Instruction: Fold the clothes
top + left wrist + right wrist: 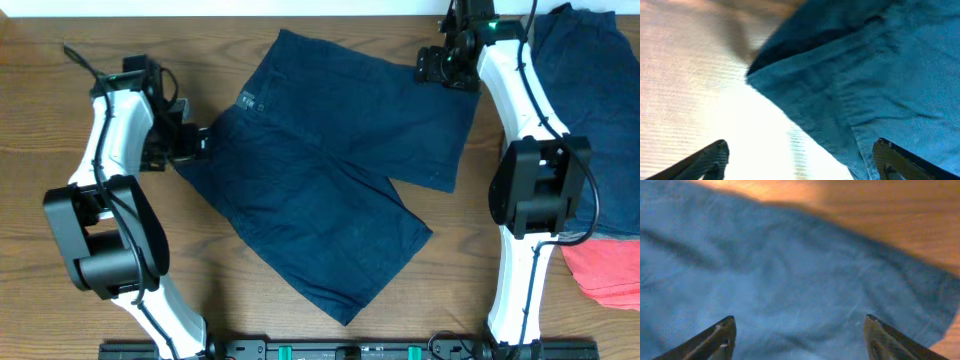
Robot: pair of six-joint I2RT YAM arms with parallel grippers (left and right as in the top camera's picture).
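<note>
At the near edge of the counter [30,120], between the two arm bases, one leg of the navy shorts [320,170] is seen pointing toward the rig, its hem flat on the wood. The shorts are spread open at the centre and not yet folded. They lie diagonally, which is judged to put one outer corner within reach of each arm.

To the near right, outside the right arm, a coral-red garment [605,270] is set aside, well apart from the shorts. It is evidently kept off the working area.

At mid-depth on the left, the left end effector [200,143] is placed at the waistband corner. In its wrist view the fingers [715,155] stand wide apart and released, with the fabric edge lying against the right-hand one. Nothing is gripped. The view is blurred, so it cannot be told whether the cloth rests on that finger or just beside it.

Farther back, the right end effector [440,68] is held over the far leg near its hem corner. It [800,319] is likewise released, jaws spread above flat cloth. The matched placement suggests a two-handed lift for a fold.

Farthest right, a second navy garment [590,60] is heaped.
</note>
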